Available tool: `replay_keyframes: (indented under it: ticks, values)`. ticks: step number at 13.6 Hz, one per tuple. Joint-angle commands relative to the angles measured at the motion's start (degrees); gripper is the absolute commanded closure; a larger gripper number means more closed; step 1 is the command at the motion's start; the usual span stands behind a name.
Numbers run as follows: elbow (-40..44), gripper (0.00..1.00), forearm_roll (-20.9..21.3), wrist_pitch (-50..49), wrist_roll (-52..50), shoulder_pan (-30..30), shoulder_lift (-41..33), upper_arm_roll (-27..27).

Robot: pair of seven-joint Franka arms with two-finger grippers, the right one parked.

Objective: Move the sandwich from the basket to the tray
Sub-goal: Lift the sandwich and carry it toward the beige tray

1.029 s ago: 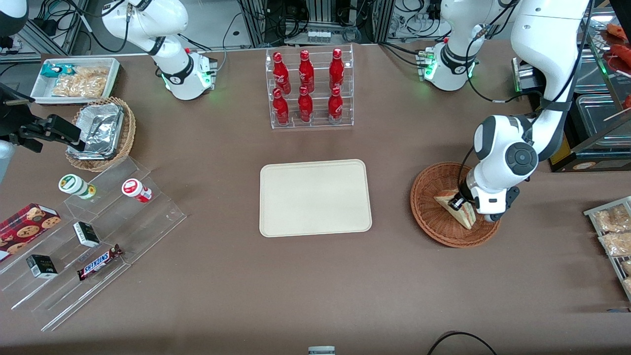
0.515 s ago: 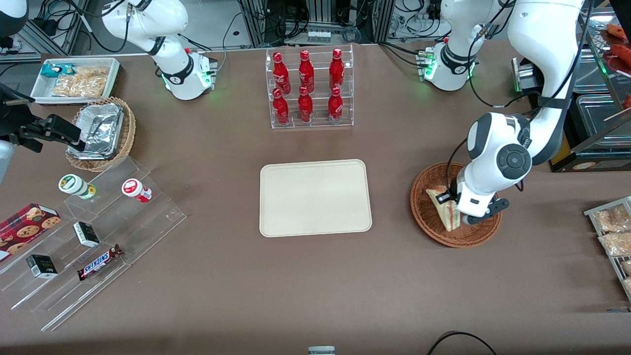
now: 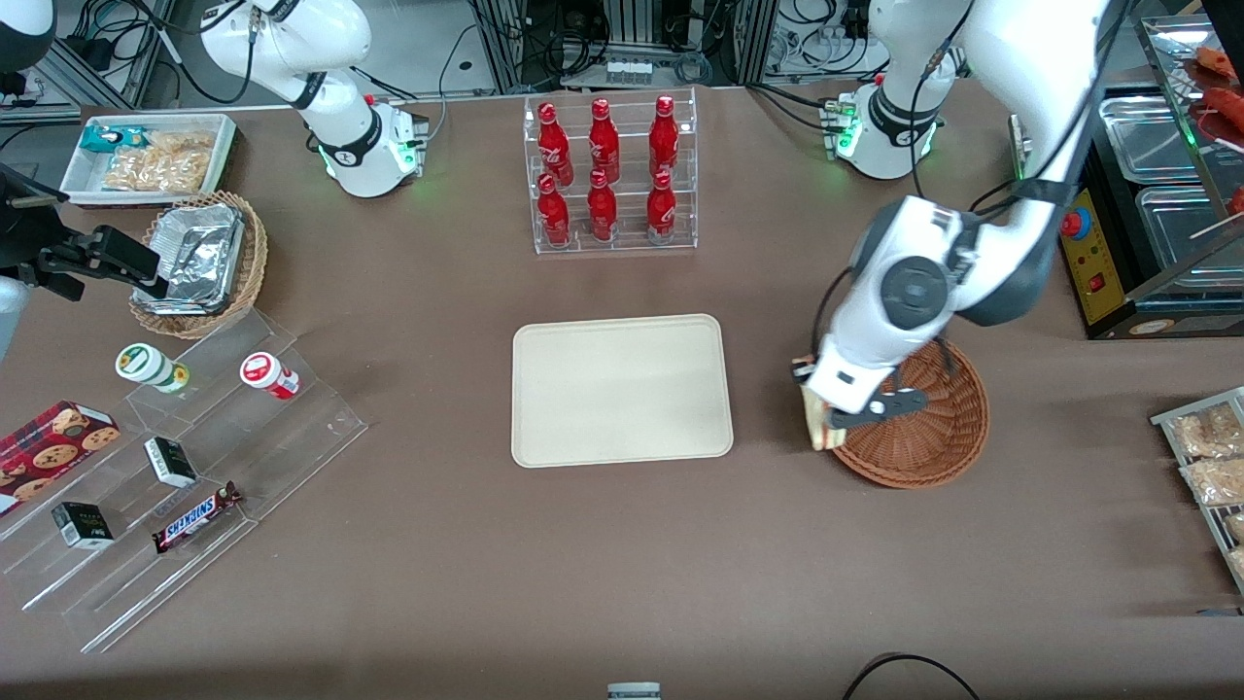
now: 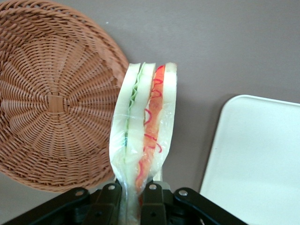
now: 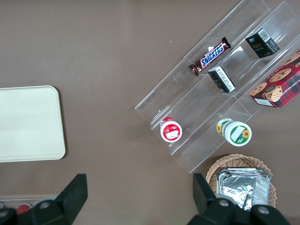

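Note:
My left gripper (image 3: 824, 408) (image 4: 131, 197) is shut on the sandwich (image 4: 144, 126), a wrapped wedge of white bread with green and red filling stripes. It hangs in the air over the rim of the reddish-brown wicker basket (image 3: 933, 437) (image 4: 51, 98), on the side facing the tray. In the front view only a sliver of the sandwich (image 3: 814, 428) shows beside the wrist. The basket holds nothing. The cream tray (image 3: 620, 389) (image 4: 255, 159) lies flat at mid-table with a strip of bare brown table between it and the basket.
A clear rack of red bottles (image 3: 608, 175) stands farther from the front camera than the tray. Clear stepped shelves with snacks (image 3: 175, 457) and a tan basket of foil containers (image 3: 199, 262) sit toward the parked arm's end. Packets on a rack (image 3: 1210, 457) lie at the working arm's end.
The gripper has lifted the sandwich out of the basket and carried it toward the tray, from the basket's middle to over its rim. The basket now holds nothing.

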Motion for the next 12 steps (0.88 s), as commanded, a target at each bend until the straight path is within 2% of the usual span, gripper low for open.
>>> replay_keyframes:
  ticks: [1,6,12]
  values:
    - [10.8,0.87,3.1,-5.5,-5.7,-4.4,7.3,-0.5]
    - [18.8,0.94,2.9,-5.3,-9.7,-11.1,14.8,-0.5]
    - [26.8,0.95,2.8,-2.9,-12.3,-18.9,23.1,-0.5]
